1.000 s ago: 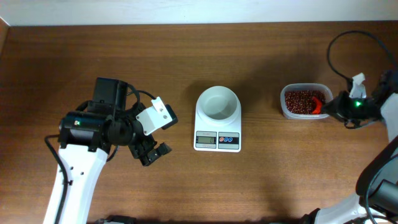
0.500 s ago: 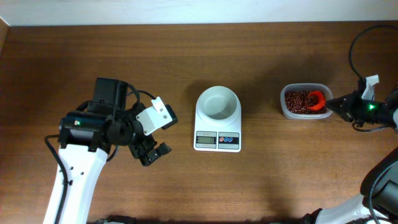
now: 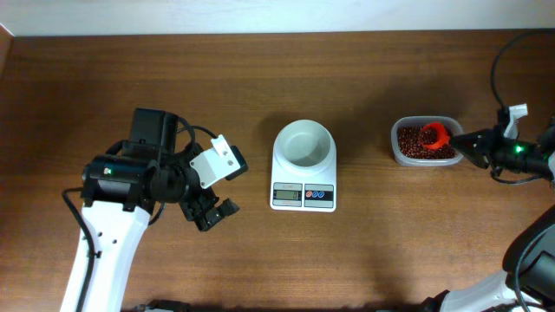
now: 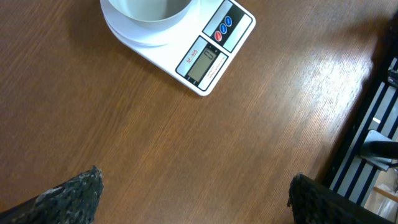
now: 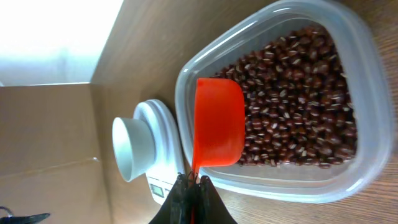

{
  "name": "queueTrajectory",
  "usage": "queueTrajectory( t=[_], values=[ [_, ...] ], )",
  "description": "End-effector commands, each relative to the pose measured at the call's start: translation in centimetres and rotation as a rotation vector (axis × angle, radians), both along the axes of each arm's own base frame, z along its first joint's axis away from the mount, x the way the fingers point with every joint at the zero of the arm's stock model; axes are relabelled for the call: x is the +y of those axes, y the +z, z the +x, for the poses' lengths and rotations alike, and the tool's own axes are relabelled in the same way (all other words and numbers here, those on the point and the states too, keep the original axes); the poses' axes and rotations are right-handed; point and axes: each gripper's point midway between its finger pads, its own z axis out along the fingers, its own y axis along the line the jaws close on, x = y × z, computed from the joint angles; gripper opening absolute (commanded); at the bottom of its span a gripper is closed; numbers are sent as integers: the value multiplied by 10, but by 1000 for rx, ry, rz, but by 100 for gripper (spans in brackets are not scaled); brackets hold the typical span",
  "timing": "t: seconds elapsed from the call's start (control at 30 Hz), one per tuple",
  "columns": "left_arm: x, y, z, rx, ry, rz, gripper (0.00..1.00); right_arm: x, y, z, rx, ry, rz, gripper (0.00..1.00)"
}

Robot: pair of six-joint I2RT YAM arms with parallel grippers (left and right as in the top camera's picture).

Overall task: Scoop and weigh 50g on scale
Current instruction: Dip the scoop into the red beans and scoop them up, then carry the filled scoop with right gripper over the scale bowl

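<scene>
We've got scale point(image 3: 303, 165) long axis far-near, display near. Right fingers point(image 5: 214, 211) pinch scoop point(image 3: 434, 133), cup pointing left over beans point(image 3: 414, 143); left fingers point(image 4: 68, 193) wide.

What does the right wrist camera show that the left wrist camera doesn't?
Only the right wrist view: the clear tub of red-brown beans, and the orange scoop over it, its handle pinched in the shut right gripper. Only the left wrist view: the coloured buttons on the scale, and the left gripper, open and holding nothing, above the table. Both: the white scale with its bowl, standing on the wooden table.
</scene>
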Motion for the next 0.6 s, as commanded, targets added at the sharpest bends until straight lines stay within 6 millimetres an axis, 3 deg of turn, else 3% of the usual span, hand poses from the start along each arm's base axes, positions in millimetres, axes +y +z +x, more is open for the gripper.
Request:
queueTrajectory(
  t=[0.0,0.33,0.57],
  values=[
    [-1,2,-1,-12,-12,-5,99,-4,5,-3,-24,-23,79,4],
    [-1,2,-1,-12,-12,-5,99,18,37,2,-115,6,262,4],
    [-1,2,-1,-12,-12,-5,99,85,40,7,-101,185,287,4]
  ],
)
